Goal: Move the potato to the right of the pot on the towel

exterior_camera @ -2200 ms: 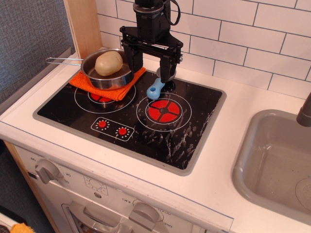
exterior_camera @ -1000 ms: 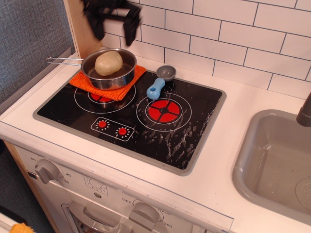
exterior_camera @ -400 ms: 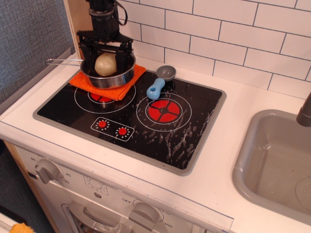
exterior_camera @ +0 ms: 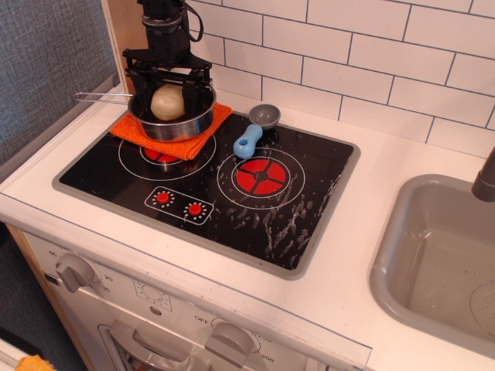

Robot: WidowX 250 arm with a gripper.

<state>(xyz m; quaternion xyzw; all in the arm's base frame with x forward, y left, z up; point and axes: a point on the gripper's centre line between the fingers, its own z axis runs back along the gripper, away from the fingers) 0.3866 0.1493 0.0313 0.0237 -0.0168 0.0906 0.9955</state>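
Note:
The pale tan potato (exterior_camera: 168,102) lies inside the shiny steel pot (exterior_camera: 172,122), whose thin handle (exterior_camera: 100,97) points left. The pot stands on the orange towel (exterior_camera: 174,143) over the back left burner. My gripper (exterior_camera: 168,93) is lowered into the pot from above. Its black fingers (exterior_camera: 144,91) stand on either side of the potato and hide its left and right ends. The jaws look spread about as wide as the potato; I cannot tell whether they touch it.
A small grey scoop with a blue handle (exterior_camera: 249,140) lies on the black hob (exterior_camera: 294,224) just right of the towel. A wooden post (exterior_camera: 128,39) and a tiled wall stand behind the pot. A grey sink (exterior_camera: 433,255) is at the far right.
The gripper moved from above the scoop, up and left, then came down over the pot so its fingers straddle the potato. It has hardly moved in the last half second.

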